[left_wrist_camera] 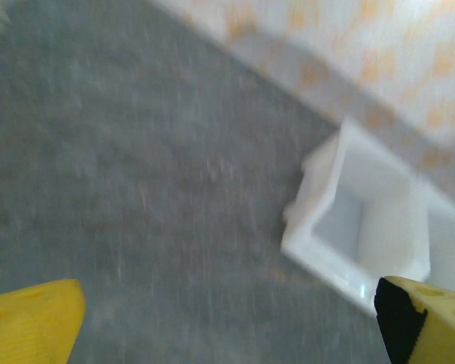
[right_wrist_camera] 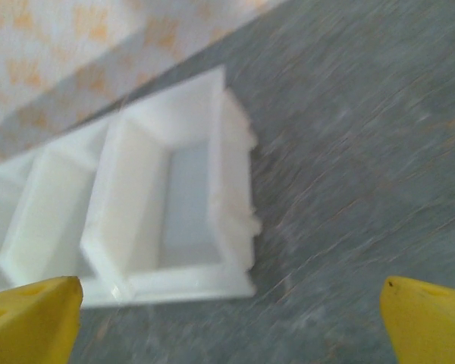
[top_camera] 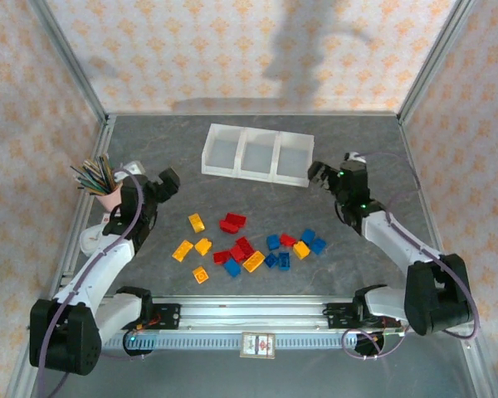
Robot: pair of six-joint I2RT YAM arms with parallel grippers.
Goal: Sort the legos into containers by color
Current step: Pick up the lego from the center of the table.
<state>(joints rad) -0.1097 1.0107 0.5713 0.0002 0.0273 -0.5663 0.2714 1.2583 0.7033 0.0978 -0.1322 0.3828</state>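
the left gripper point(top_camera: 168, 180) and right gripper point(top_camera: 319, 175) are spread apart, empty. the legos point(top_camera: 247, 247) are scattered at lower centre, below the tray point(top_camera: 253, 175), seemingly unfilled. the outlying yellow brick point(top_camera: 196, 222) should be approached squarely from above.

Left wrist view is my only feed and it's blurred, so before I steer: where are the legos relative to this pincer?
Observer: The legos lie scattered on the table, to the right of the left pincer and closer to the table's near edge.
Operator: I can see one end of the tray. Is anything in it?
Observer: No. All three compartments of the tray are empty.
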